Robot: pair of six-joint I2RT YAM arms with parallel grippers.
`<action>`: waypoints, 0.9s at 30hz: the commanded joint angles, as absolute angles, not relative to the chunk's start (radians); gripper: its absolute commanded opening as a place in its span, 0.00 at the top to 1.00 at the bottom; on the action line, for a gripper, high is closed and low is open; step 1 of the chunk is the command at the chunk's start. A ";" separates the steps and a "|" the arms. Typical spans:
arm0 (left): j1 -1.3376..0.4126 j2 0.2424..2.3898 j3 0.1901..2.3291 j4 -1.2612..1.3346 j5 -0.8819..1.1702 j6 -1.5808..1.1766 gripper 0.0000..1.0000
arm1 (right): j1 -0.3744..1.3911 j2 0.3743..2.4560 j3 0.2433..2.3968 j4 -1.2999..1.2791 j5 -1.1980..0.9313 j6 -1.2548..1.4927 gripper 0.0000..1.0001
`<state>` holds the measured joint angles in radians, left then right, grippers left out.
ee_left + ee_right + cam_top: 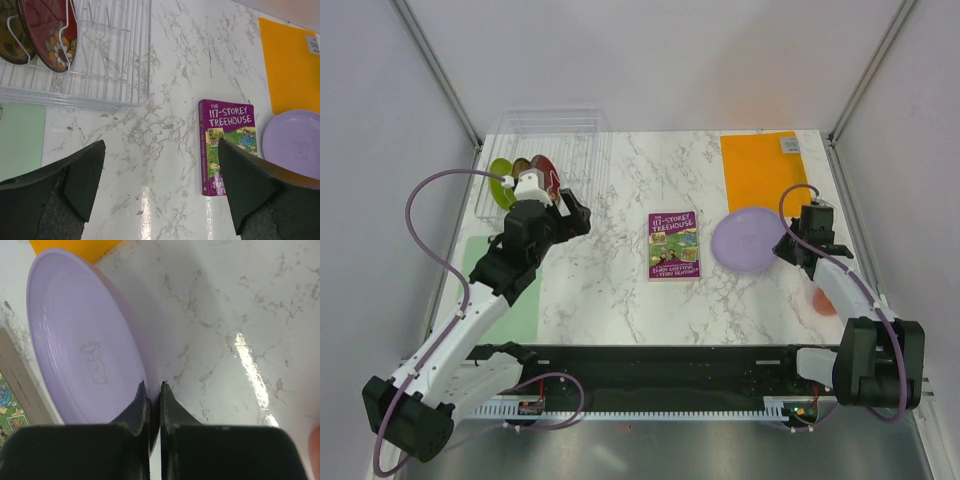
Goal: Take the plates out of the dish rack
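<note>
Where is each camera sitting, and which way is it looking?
Top view: high behind the arms, looking down on the table; both arms, left end effector and right end effector show.
Left wrist: on the left arm, looking down at the dish rack corner and book; its open end effector shows.
Right wrist: on the right arm, looking along its shut end effector at the pinched lavender plate.
Shared: all three see the lavender plate.

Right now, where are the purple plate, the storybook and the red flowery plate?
lavender plate (748, 240), top view, middle of its face.
book (226, 122), left wrist view, upper part of its purple cover.
dark red plate (47, 25), left wrist view, plain red part of its face.
</note>
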<state>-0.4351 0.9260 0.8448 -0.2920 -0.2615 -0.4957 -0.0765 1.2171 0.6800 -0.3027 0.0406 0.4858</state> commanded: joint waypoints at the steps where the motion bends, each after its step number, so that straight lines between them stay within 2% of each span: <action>1: -0.419 0.917 0.836 -0.281 -0.255 -0.462 0.00 | -0.084 1.255 0.664 -0.233 -0.052 0.465 1.00; 3: -0.417 0.925 0.835 -0.281 -0.244 -0.465 0.00 | -0.087 1.273 0.667 -0.248 -0.055 0.463 0.97; 6: -0.413 0.931 0.834 -0.281 -0.239 -0.465 0.00 | -0.091 1.278 0.678 -0.281 -0.060 0.451 0.77; 7: -0.411 0.934 0.834 -0.281 -0.239 -0.465 0.00 | -0.091 1.275 0.678 -0.288 -0.061 0.446 0.41; 8: -0.407 0.936 0.836 -0.279 -0.239 -0.468 0.00 | -0.091 1.258 0.677 -0.293 -0.057 0.445 0.31; 11: -0.396 0.946 0.841 -0.281 -0.229 -0.466 0.00 | -0.091 1.208 0.666 -0.310 -0.007 0.445 0.20; 13: -0.391 0.953 0.844 -0.281 -0.222 -0.462 0.00 | -0.091 1.183 0.679 -0.339 0.018 0.430 0.02; 18: -0.350 0.994 0.877 -0.276 -0.251 -0.445 0.00 | -0.091 1.114 0.764 -0.420 0.049 0.385 0.02; 22: -0.260 1.109 0.940 -0.216 -0.327 -0.396 0.00 | -0.091 1.040 0.818 -0.433 -0.027 0.364 0.02; 24: -0.227 1.220 0.998 -0.198 -0.379 -0.373 0.05 | -0.091 1.013 0.837 -0.434 -0.063 0.364 0.02; 25: -0.204 1.264 1.018 -0.172 -0.393 -0.359 0.12 | -0.091 1.005 0.844 -0.434 -0.104 0.362 0.02; 27: -0.199 1.375 1.075 -0.137 -0.463 -0.307 0.16 | -0.091 1.000 0.850 -0.434 -0.133 0.362 0.02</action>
